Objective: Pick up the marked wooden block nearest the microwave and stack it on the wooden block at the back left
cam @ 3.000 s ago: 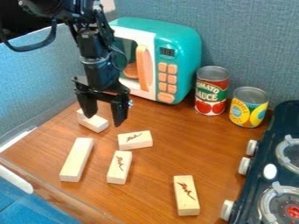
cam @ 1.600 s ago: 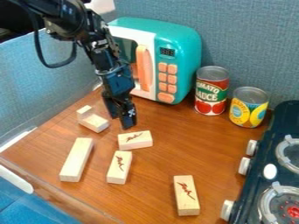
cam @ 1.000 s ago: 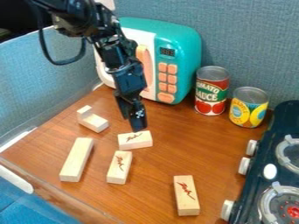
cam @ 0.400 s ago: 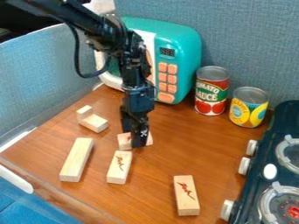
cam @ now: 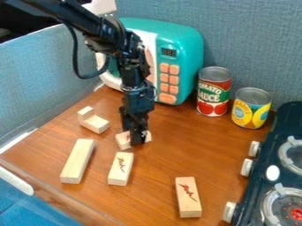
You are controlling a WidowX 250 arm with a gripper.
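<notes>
The black gripper [cam: 134, 136] is low over the middle left of the table, shut on a short wooden block [cam: 122, 140]. Its fingers cross the block's middle, so only the two ends show. Just in front of it lies another short block with a dark red mark [cam: 120, 168]. A longer plain block [cam: 77, 161] rests to the left. Behind that one sits a light block with a small raised piece at its back end [cam: 94, 122]. Toward the front right is one more marked block [cam: 188, 197].
A teal toy microwave [cam: 187, 44] stands behind the arm. To its right are a red tomato can [cam: 213, 92] and a yellow can [cam: 251, 108]. The dark toy stove [cam: 268, 154] runs along the right edge, and grey-blue panels [cam: 47, 79] border the left and back.
My gripper has moved right and down from the back left, turned, and taken hold of the short block. That block has turned slightly and shifted a little left. The other blocks stayed put.
</notes>
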